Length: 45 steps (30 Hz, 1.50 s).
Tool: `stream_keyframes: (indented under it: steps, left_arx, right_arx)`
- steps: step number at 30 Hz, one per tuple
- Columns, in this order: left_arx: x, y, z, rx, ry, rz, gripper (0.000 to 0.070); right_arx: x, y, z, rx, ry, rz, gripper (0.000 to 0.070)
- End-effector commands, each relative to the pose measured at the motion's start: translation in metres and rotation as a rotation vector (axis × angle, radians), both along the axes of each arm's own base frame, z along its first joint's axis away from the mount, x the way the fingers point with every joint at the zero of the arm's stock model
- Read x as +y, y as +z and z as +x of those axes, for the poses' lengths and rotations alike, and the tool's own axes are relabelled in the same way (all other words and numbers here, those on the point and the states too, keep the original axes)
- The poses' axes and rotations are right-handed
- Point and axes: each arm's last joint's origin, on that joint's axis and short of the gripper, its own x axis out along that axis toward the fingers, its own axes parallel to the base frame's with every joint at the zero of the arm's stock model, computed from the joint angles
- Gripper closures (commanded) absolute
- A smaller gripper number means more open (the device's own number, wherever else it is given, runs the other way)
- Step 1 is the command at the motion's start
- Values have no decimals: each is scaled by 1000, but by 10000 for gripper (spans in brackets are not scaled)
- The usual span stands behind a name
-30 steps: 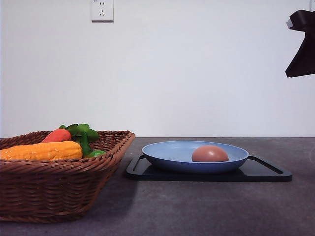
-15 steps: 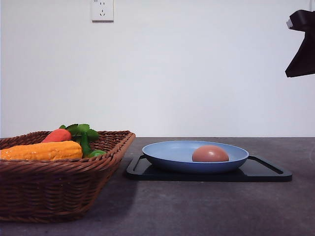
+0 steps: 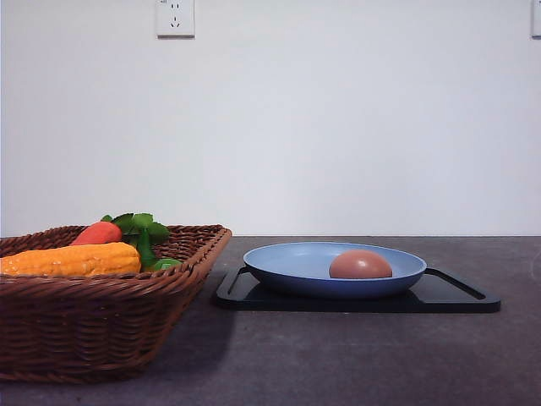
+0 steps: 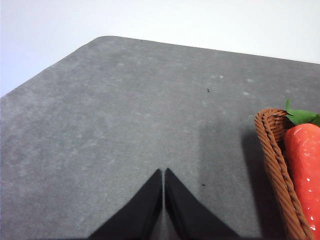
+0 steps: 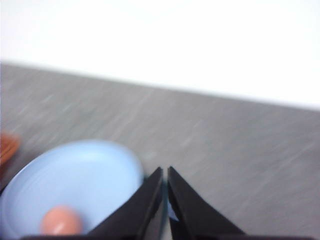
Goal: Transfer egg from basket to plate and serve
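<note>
No brand, label or readable writing anywhere. High on the plain white wall (image 3: 338, 127), a white power socket (image 3: 175, 18) at far left, a sliver of a second white fitting (image 3: 536, 17) at the far right edge. Below, a dark grey, faintly speckled tabletop (image 3: 338, 355) running back to the wall.

At left, near the front, the wicker basket (image 3: 93, 326), holding a yellow-orange corn cob (image 3: 72, 260), a red-orange carrot (image 3: 97, 233) with green leaves (image 3: 139, 228) behind it. Right of the basket and apart from it, a flat black tray (image 3: 456, 296) carrying the light blue plate (image 3: 287, 266). Inside the plate, right of its centre, the brown egg (image 3: 360, 265), resting on the plate's floor.

In the left wrist view, left pincer (image 4: 163, 172) with tips together, holding nothing, over bare tabletop just beside the basket's braided rim and the carrot. In the blurred right wrist view, right pincer (image 5: 165, 171) likewise closed and empty, above the plate's edge, egg in the plate nearby.
</note>
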Motion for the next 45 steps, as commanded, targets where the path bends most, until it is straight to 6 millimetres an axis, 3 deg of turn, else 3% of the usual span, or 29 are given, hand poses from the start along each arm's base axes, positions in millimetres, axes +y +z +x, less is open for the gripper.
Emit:
stream_keyframes:
  steps: [1,7,16,24,28,45]
  left_arx:
    - [0,-7,1,25,0,-2,700]
    - [0,-7,1,25,0,-2,700]
    - [0,-7,1,25,0,-2,700]
    - [0,-7,1,25,0,-2,700]
    - [0,-7,1,25,0,-2,700]
    - [0,-7,1,25,0,-2,700]
  right_arx:
    - [-7,3,-4,-48,-44,-28,700]
    - [-26,-5,-16,-118,-204,-12,700]
    - [-32,-66,-16,-51,-131,-1,700]
    - [-31,-99,-14,49,-122,98,700]
    - [-31,-106,-15,121,-132,130,700]
    - [-31,-101,-14,72,-129,134,700]
